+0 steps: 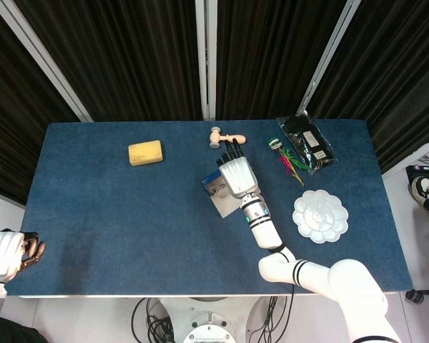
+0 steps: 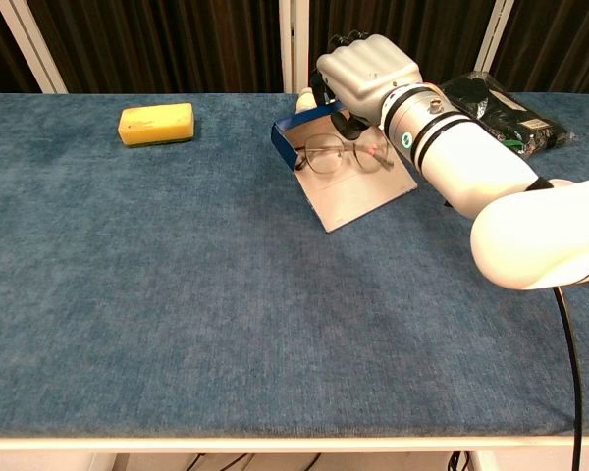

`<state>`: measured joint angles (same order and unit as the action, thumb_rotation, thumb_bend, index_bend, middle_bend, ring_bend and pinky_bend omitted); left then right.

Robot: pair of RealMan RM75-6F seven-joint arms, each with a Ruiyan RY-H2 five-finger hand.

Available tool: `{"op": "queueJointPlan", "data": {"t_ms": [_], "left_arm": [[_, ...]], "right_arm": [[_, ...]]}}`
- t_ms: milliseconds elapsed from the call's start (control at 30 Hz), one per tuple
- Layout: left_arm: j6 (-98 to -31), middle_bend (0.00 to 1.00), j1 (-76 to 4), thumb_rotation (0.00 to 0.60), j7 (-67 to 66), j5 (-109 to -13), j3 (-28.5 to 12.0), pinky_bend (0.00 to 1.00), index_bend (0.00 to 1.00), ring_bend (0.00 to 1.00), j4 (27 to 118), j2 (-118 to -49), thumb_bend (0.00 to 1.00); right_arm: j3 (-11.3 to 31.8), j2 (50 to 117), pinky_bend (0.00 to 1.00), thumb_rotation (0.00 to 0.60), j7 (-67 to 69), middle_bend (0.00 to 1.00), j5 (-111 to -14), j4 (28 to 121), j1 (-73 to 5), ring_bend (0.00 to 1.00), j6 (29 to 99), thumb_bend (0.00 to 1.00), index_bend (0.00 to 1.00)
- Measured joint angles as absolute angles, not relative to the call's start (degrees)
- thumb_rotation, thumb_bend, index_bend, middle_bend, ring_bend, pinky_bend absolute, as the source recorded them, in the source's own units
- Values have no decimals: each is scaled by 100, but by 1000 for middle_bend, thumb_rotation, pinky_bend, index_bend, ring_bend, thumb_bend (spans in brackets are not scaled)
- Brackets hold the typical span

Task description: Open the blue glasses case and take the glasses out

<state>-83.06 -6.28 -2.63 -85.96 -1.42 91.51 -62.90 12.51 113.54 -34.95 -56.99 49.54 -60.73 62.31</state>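
Note:
The blue glasses case (image 1: 213, 187) (image 2: 287, 139) lies open left of my right hand, its grey flap (image 2: 358, 194) spread toward the table's front. Thin-rimmed glasses (image 2: 338, 154) show over the flap, just under my right hand (image 1: 237, 176) (image 2: 369, 75). That hand's thumb and fingers pinch the case's back wall. Whether the case rests on the table or hangs lifted I cannot tell. My left hand (image 1: 7, 254) stays off the table's front left corner with fingers curled and nothing in them.
A yellow sponge (image 1: 145, 152) (image 2: 156, 124) lies at the back left. A wooden mallet (image 1: 226, 138) sits just behind the hand. A white palette (image 1: 319, 215), coloured feathers (image 1: 287, 160) and a black packet (image 1: 309, 143) (image 2: 498, 107) are to the right.

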Motion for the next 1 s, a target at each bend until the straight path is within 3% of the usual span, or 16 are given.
{"op": "queueJointPlan", "data": {"t_ms": [267, 533, 667, 833, 1000], "left_arm": [[-8302, 987, -629, 600, -268, -8594, -142, 660, 842, 842, 9153, -6289, 387], [-8298, 987, -629, 600, -259, -8592, -141, 660, 842, 842, 9154, -6285, 387], [-8298, 987, -630, 600, -245, -8596, -140, 660, 842, 841, 9148, -6283, 387], [-8302, 986, -630, 600, -242, -8604, -137, 660, 842, 841, 9148, -6281, 387], [-8300, 986, -628, 600, -253, -8605, -133, 660, 842, 840, 9158, -6277, 387]], "right_arm": [[1490, 11431, 0, 600, -3571, 320, -5719, 4843, -6073, 0, 6002, 478, 643], [1829, 11176, 0, 600, -4309, 236, -4938, 5216, -6219, 0, 5118, 281, 180], [1921, 10947, 0, 600, -4515, 216, -4674, 5585, -6252, 0, 4944, 206, 62], [1899, 10591, 0, 600, -4388, 218, -4757, 6177, -6129, 0, 4974, 194, 73], [1697, 9949, 0, 600, -4014, 243, -5118, 7155, -5804, 0, 5051, 196, 239]]}}
